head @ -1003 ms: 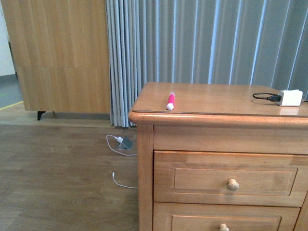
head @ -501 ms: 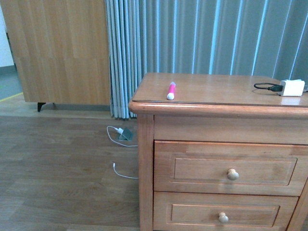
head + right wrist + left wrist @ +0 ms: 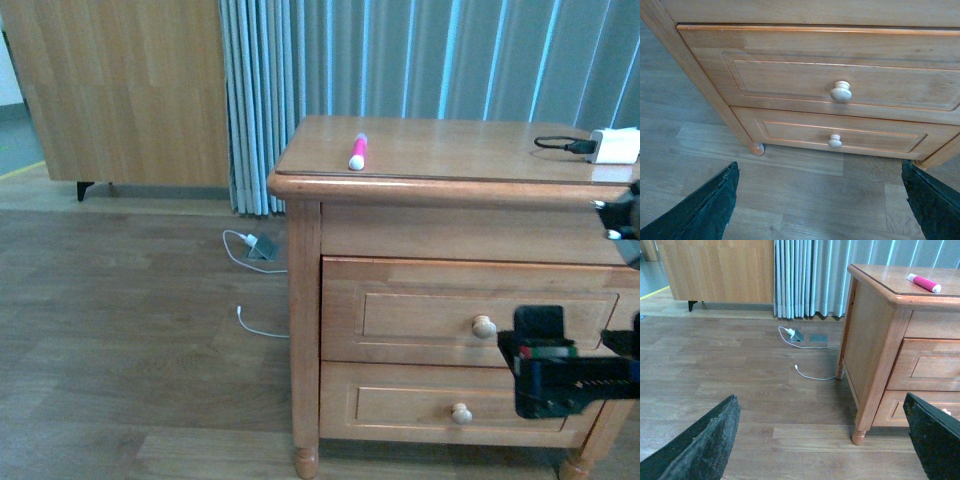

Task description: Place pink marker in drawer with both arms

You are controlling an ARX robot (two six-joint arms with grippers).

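Observation:
The pink marker [image 3: 357, 152] lies on the nightstand's top near its front left corner, white cap toward the front edge. It also shows in the left wrist view [image 3: 924, 283]. The drawer [image 3: 400, 310] is closed, with its pale knob [image 3: 484, 326] at the middle; the right wrist view shows the drawer [image 3: 790, 75] and its knob [image 3: 841, 91]. My right gripper [image 3: 820, 207] is open and empty, low in front of the drawers. The right arm [image 3: 545, 365] shows black at the lower right. My left gripper [image 3: 820, 442] is open and empty above the floor, left of the nightstand.
A white charger [image 3: 617, 146] with a black cable sits on the nightstand's back right. The lower drawer [image 3: 400, 405] is closed. White cables and a small grey box [image 3: 262, 246] lie on the wood floor. A wooden cabinet [image 3: 120, 90] and grey curtains [image 3: 420, 60] stand behind.
The front view has tilted down, so the nightstand sits higher and shows its legs. My right arm has come into view at the lower right. The marker has not moved.

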